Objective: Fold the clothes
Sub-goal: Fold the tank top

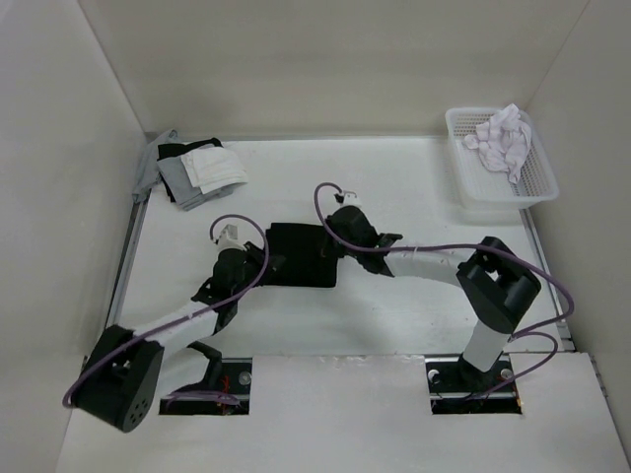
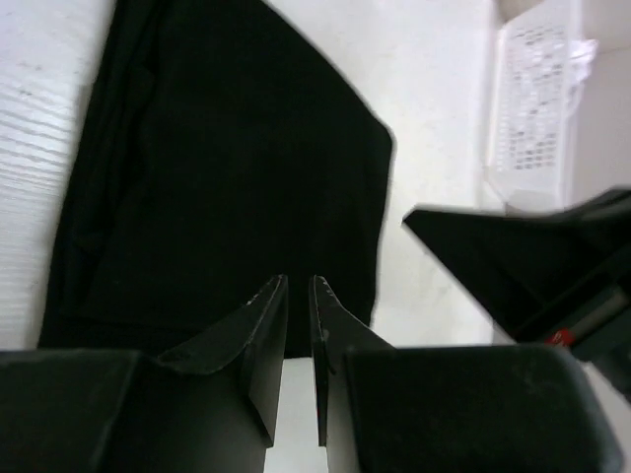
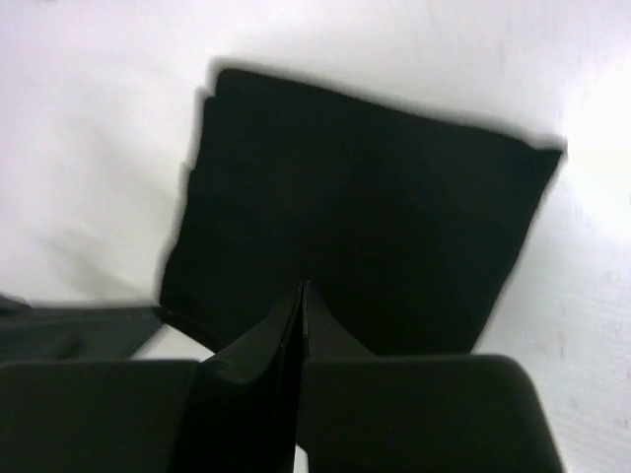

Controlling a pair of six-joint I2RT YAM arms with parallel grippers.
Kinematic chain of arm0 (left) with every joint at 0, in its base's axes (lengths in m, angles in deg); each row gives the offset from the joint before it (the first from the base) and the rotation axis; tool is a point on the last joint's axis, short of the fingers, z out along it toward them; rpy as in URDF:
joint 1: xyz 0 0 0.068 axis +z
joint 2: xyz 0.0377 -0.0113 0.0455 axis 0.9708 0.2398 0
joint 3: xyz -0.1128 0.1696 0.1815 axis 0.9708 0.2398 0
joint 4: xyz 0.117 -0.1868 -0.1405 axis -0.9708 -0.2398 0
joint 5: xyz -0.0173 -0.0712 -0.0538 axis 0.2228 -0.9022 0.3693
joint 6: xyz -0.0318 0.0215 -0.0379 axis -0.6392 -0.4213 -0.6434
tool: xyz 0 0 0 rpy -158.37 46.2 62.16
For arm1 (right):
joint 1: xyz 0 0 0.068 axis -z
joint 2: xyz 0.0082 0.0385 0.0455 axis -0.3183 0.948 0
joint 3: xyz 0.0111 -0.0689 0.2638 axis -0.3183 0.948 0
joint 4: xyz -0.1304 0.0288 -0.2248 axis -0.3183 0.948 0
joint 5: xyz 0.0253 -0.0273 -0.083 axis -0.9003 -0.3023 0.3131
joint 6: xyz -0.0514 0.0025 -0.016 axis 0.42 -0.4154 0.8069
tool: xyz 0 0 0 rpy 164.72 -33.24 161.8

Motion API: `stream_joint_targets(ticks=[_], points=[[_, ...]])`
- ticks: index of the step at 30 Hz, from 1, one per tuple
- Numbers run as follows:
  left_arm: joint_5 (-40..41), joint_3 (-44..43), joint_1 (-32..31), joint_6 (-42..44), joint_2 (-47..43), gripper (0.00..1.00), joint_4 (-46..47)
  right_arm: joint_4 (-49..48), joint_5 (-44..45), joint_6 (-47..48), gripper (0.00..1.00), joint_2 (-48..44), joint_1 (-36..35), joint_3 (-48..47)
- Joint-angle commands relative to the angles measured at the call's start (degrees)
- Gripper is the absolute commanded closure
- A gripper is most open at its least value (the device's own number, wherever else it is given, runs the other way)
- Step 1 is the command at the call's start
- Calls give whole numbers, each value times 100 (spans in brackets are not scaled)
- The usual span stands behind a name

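Black garment (image 1: pixel 301 256) lies flat at mid-tabletop, between the two arms. It is folded into a compact, roughly rectangular block, plain black with no print. The edges are fairly straight and stacked layers show along one side in the right wrist view. One corner looks rounded in the left wrist view.

Left gripper (image 2: pixel 301 294) is at the garment's left edge, tips over the cloth border. Its jaws are only a narrow slit apart, and white tabletop shows through the gap – black cloth seen behind it at the tips. Right gripper (image 3: pixel 302 296) is at the garment's right side, tips over its near edge. Its jaws are pressed together, nothing visibly pinched.

Tabletop (image 1: pixel 414 305) is white and matte. A pile of grey, white and black garments (image 1: pixel 197 169) sits at the far left corner, well apart from the black piece. A white slotted basket (image 1: pixel 537 187) at the far right holds a crumpled white cloth (image 1: pixel 503 140). Plain white walls enclose the tabletop on three sides – purple cables loop off both arms.
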Motion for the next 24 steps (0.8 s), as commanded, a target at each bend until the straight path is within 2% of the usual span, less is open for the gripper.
stream_joint_targets(ticks=[1, 8, 12, 17, 24], points=[[166, -63, 8, 22, 619, 86, 1239, -1308, -542, -434, 96, -181, -138, 761], [52, 516, 438, 101, 1587, 87, 1749, -2566, -726, -1102, 96, 20, -138, 1923], [-150, 815, 772, 92, 1624, 87, 1873, -2778, -753, -1261, 96, 249, -68, 2143], [-370, 939, 922, 57, 590, 87, 1426, -2726, -718, -1069, 85, -285, -24, 2249], [120, 334, 843, 504, -2091, 80, -1033, -2095, -753, -498, 63, -1893, 169, 2249]])
